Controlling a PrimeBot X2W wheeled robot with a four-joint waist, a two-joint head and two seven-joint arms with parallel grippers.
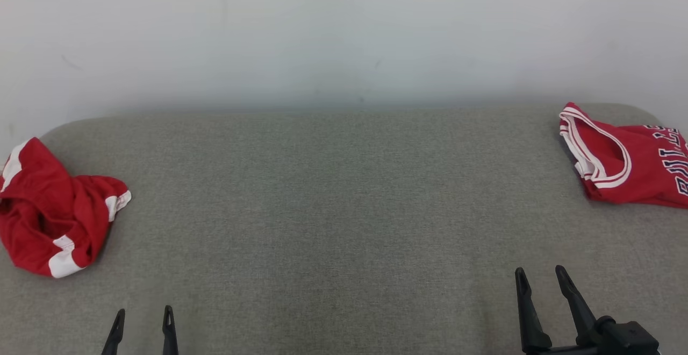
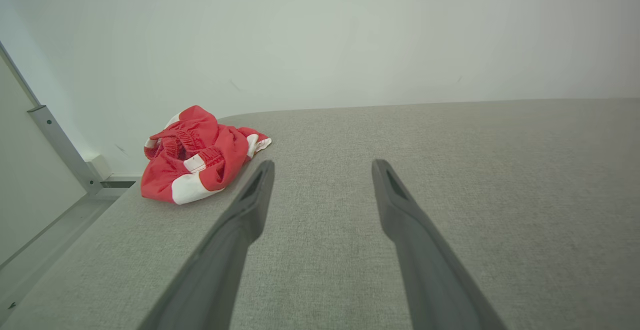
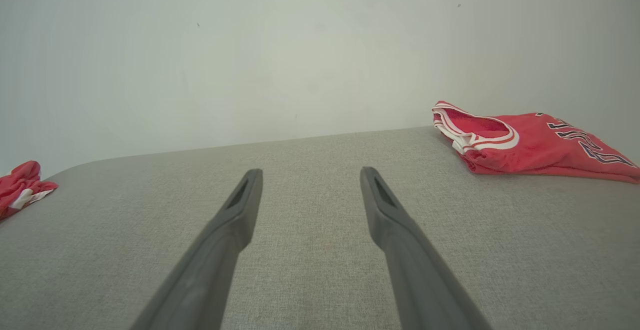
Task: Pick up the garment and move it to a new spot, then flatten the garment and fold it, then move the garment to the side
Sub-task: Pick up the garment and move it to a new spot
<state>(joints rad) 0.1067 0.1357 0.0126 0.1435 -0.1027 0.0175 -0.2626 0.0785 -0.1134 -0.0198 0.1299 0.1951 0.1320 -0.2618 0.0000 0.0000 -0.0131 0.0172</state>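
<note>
Grey fabric surface [image 1: 333,210], white wall [image 1: 322,32], red shorts [image 1: 48,210] at nine o'clock, red jersey [image 1: 629,167] at two, left claw [image 1: 144,311] at seven, right claw [image 1: 539,270] at five, both wide apart, empty.

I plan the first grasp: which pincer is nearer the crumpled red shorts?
Left. The left pincer is close to the crumpled red shorts, nearer the robot and to their right; the right pincer is far across.

red jersey [image 1: 623,175], "BULLS" txt (partly cropped)
</note>
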